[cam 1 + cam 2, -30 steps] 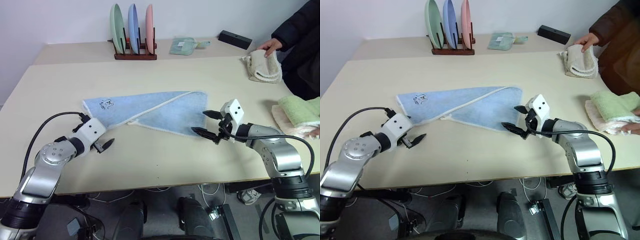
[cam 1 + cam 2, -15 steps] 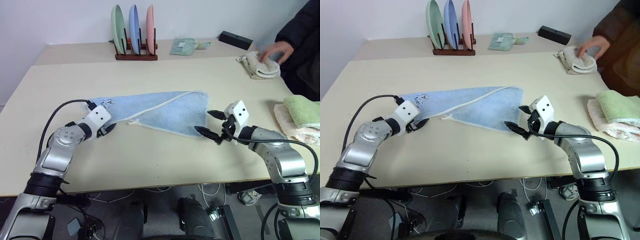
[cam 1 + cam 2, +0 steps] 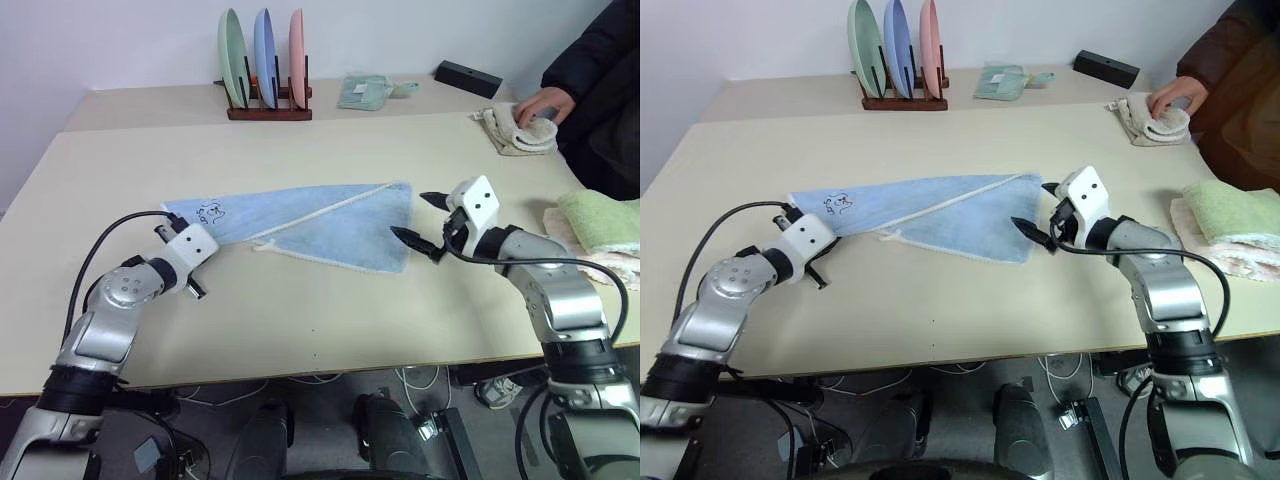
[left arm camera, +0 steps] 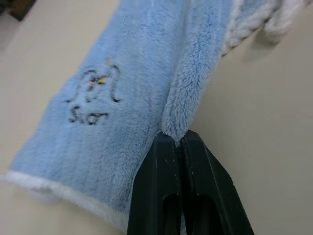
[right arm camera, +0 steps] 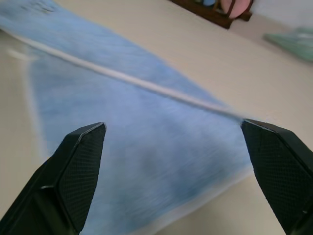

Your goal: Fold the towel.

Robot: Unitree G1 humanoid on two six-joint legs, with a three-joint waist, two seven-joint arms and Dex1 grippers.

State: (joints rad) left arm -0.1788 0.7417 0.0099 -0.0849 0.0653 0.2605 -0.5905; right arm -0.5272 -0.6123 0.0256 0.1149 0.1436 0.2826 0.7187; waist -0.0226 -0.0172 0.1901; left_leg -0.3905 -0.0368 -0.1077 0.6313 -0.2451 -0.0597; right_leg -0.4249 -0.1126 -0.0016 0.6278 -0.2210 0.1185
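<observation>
Comparing with a second ago, you see the left gripper (image 3: pixel 197 291) has reached the towel (image 3: pixel 320 225) and its fingers have closed on the near fold by the embroidered corner. The right gripper (image 3: pixel 1037 220) hovers wide open, empty, just beside the towel's right edge; bare counter (image 3: pixel 940 310) lies in front. In the left wrist view, the fingers (image 4: pixel 164 191) pinch a blue fold. A plate rack (image 3: pixel 265 70) and a person's hand (image 3: pixel 545 103) sit well behind.

We count: one light blue terry towel (image 3: pixel 300 222), three upright plates (image 3: pixel 264 56), one dark wooden rack (image 3: pixel 268 110), two black-fingered grippers (image 3: pixel 198 291) (image 3: pixel 417 221).
</observation>
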